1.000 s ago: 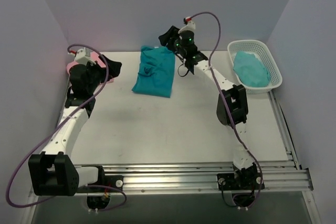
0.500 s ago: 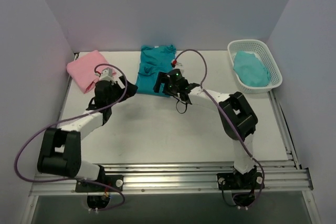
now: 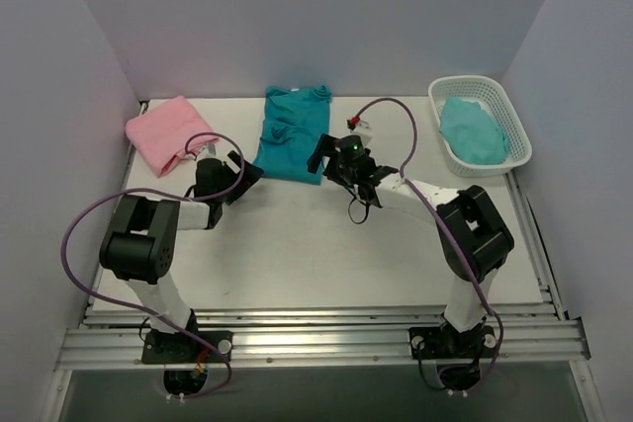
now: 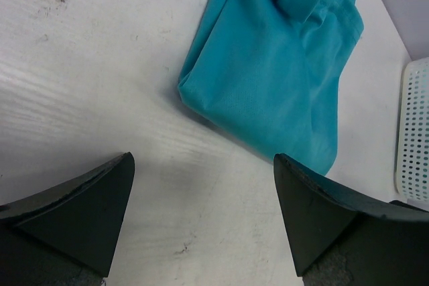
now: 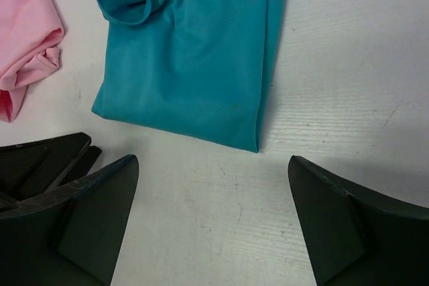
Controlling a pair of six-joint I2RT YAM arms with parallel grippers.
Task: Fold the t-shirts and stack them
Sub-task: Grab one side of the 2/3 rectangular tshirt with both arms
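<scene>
Grey-white worktop [image 3: 297,244] carries both shirts along its far edge. You see the teal t-shirt [image 3: 294,135] folded into a narrow oblong at far centre. Its long axis runs near to far, the near end leans slightly left and the rumpled end points away. The pink t-shirt [image 3: 163,132] lies folded at far left, apart from it, so stacking appears left to do. The left tool [image 4: 202,159] and right tool [image 5: 213,159] flank the teal shirt's near edge, both spread wide and empty.

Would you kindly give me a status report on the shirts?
Left gripper, right gripper open, empty. Teal shirt folded; pink shirt folded apart, unstacked. Nothing blocking.
</scene>
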